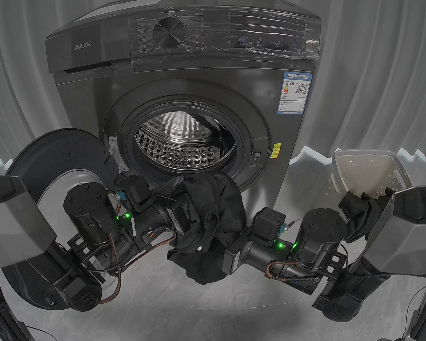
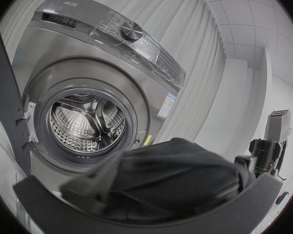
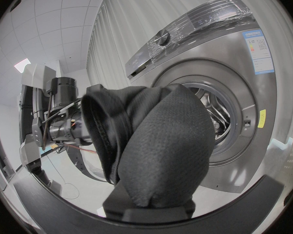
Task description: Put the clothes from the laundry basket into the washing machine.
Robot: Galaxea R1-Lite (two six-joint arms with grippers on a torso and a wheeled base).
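A staged test room, much like a lab: a washing machine with plastic film on its panel stands before pale curtains, under a panelled ceiling.

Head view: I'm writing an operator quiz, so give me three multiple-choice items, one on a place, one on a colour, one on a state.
1. Where is the laundry basket relative to the washing machine? A) on top of it B) on the floor, to the robot's right of it C) inside it
2. What colour is the garment hanging before the machine? A) white B) red C) black
3. How is the door? A) open, swung to the robot's left B) shut C) removed
Key: 1 B, it stands on the floor beside the machine; 2 C, the cloth is black; 3 A, the drum shows uncovered.
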